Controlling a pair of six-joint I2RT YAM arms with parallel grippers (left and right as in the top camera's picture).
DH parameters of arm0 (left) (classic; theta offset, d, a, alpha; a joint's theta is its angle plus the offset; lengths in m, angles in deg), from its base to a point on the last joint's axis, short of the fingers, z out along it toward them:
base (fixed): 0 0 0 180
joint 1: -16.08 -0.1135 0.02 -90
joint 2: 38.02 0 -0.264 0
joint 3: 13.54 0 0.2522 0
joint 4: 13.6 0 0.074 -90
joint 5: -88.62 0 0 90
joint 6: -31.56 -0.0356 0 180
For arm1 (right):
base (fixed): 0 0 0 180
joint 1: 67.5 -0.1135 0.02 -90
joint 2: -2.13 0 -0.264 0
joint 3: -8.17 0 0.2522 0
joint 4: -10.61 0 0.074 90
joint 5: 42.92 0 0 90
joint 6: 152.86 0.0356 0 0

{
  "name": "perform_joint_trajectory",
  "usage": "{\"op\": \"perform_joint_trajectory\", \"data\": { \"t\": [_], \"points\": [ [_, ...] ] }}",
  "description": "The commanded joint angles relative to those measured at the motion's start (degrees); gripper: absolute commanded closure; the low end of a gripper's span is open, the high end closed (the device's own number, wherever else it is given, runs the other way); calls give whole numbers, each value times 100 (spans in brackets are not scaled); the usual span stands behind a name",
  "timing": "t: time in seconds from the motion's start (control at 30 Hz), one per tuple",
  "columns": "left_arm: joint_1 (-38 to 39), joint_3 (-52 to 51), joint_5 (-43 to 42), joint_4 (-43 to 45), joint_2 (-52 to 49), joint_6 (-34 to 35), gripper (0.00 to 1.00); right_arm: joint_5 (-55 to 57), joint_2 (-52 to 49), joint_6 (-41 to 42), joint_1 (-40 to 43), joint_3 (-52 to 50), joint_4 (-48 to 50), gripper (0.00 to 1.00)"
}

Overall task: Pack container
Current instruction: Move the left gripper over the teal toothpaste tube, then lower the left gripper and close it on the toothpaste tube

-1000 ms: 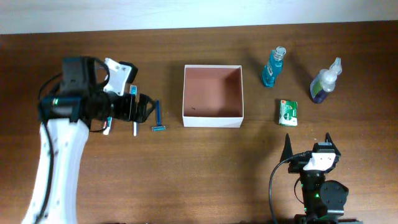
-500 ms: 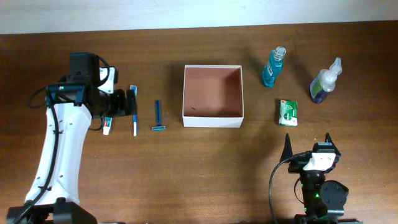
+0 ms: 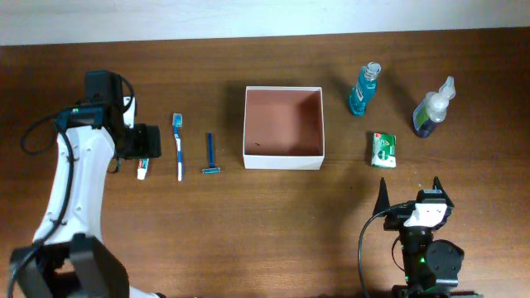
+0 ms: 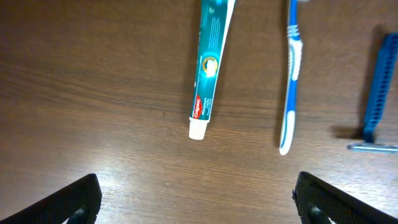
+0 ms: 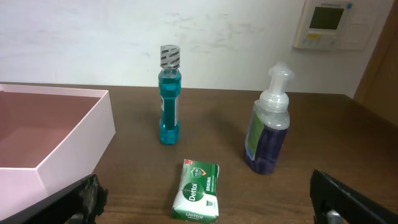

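Note:
The container [image 3: 281, 161], a square shallow white box with a pinkish-brown inside, sits at the table's middle and is empty; its wall also shows in the right wrist view [image 5: 59, 149]. Left of it lie a blue razor [image 3: 210, 155], a blue-and-white toothbrush [image 3: 178, 147] and a toothpaste tube [image 3: 142, 170]. My left gripper [image 3: 142, 142] is open and empty above the toothpaste; in the left wrist view the tube [image 4: 207, 68], toothbrush [image 4: 291, 81] and razor [image 4: 376, 93] lie ahead of its jaws [image 4: 199, 205]. My right gripper [image 3: 410, 189] is open and empty near the front edge.
Right of the container stand a blue mouthwash bottle [image 3: 363, 89] and a purple pump bottle [image 3: 432, 109], with a green soap packet [image 3: 383, 150] lying flat. In the right wrist view they are the mouthwash [image 5: 168, 102], pump bottle [image 5: 267, 130] and soap [image 5: 198, 190].
My left gripper has moved left, away from the razor and toothbrush, to above the toothpaste. The toothbrush now lies uncovered. The right arm has not moved.

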Motion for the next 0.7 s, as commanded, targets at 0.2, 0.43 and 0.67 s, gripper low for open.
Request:
{"op": "perform_joint_trajectory", "data": {
  "t": [0.2, 0.43, 0.67],
  "points": [
    [-461, 122, -540, 236, -758, -951, 1, -76, 50, -37, -31, -31, -20, 2],
    [-479, 122, -538, 437, -1045, -960, 1, -76, 50, -37, -31, -31, -20, 2],
    [-479, 122, -535, 1154, -1309, -1038, 1, -76, 50, -37, -31, -31, -20, 2]
  ]
}}
